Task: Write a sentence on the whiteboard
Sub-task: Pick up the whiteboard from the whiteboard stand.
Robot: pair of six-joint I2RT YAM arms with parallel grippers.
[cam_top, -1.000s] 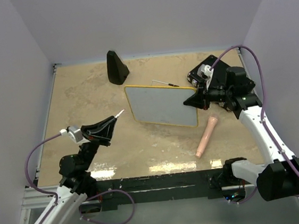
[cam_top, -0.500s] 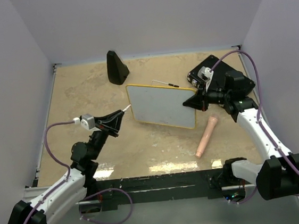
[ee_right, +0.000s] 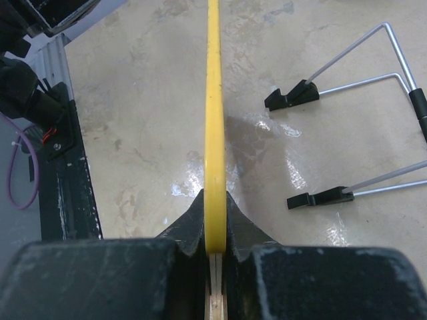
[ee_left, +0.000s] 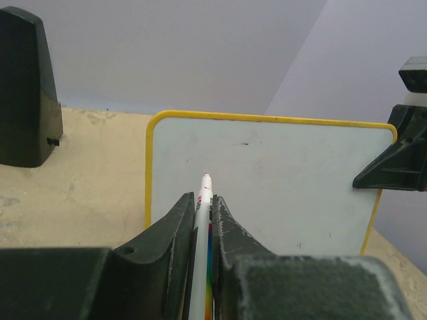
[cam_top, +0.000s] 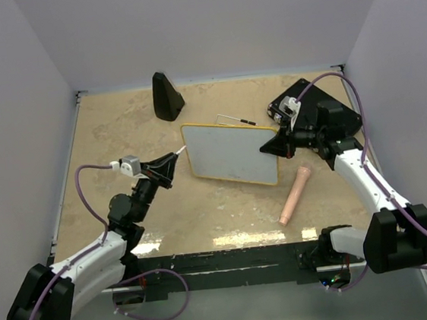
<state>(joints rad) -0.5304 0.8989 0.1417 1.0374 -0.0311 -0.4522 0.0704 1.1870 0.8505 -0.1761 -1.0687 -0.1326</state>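
The whiteboard (cam_top: pixel 232 154), white with a thin yellow rim, is held tilted above the table. My right gripper (cam_top: pixel 274 144) is shut on its right edge, and the right wrist view shows the yellow rim (ee_right: pixel 213 120) clamped between the jaws of that gripper (ee_right: pixel 214 200). My left gripper (cam_top: pixel 169 163) is shut on a white marker (ee_left: pixel 204 193) with a white tip. The tip points at the board face (ee_left: pixel 267 173) near its left edge; whether it touches is unclear. No sentence shows on the board, only a few tiny dark specks.
A black wedge-shaped block (cam_top: pixel 166 96) stands at the back left of the board. A wire stand (ee_right: pixel 347 87) with black feet lies behind the board. A pinkish cylinder (cam_top: pixel 295 193) lies near the front right. Grey walls close in on three sides.
My left arm has moved a little forward and right, and lower, keeping the marker tip near the board's left edge. The right gripper keeps its hold and the board has shifted slightly.
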